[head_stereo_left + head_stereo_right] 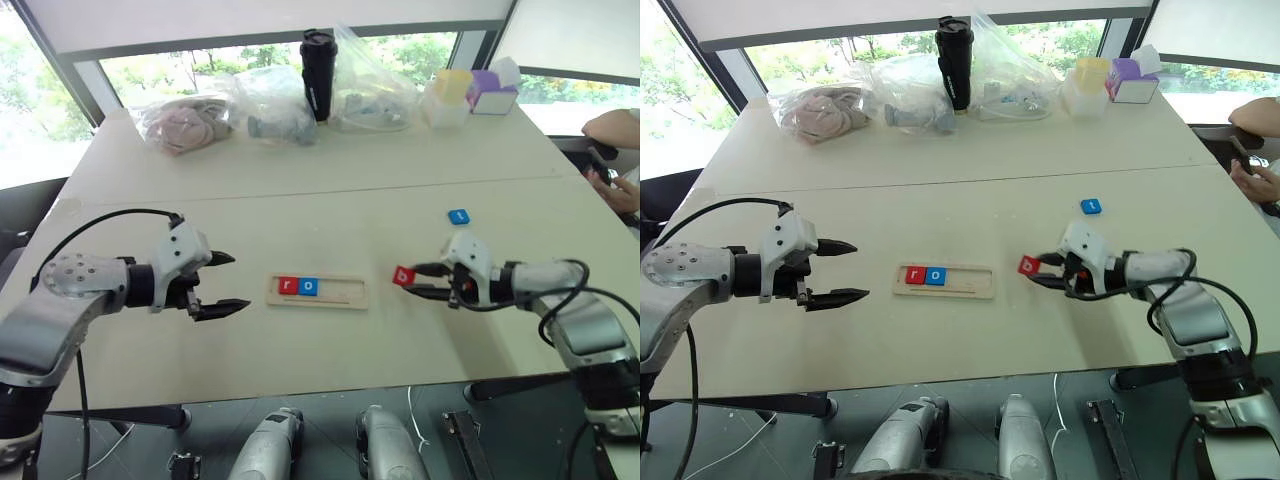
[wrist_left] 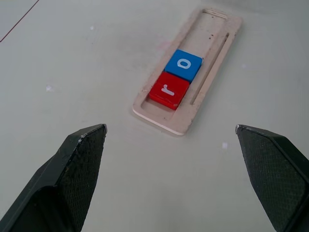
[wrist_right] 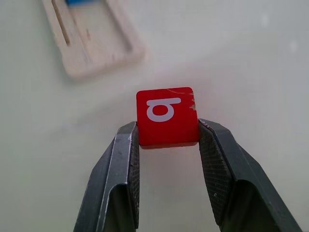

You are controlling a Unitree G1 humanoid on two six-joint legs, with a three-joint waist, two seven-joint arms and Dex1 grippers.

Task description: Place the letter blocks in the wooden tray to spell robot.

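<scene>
While the right hand [image 3: 169, 130] pinches a red "b" block [image 3: 167, 117] between its two black ribbed fingers [image 3: 126, 159], the block sits flat at the fingertips with its white letter face up, above the pale desk [image 1: 300, 190] and to the right of the wooden tray [image 1: 340, 292]. One corner of the block's red face is chipped.

Opposite, the left hand [image 1: 222, 284] hangs with its fingers spread wide and nothing between them, pointing toward the tray's left end.

Between the two hands the tray lies flat on the desk, its long axis running left to right across the robot's front. It is a shallow frame of pale wood with a raised rim and a thin slot along one long side. In its left end sit a red "r" block [image 2: 168, 90] and, touching it, a blue "o" block [image 2: 183, 65]; the remaining length is bare wood.

Farther back and right, a blue "t" block [image 1: 458, 216] lies flat on the desk, well apart from the tray.

Along the far edge stand clear plastic bags [image 1: 270, 105], a black tumbler [image 1: 318, 73] and small pastel boxes [image 1: 470, 92].
</scene>
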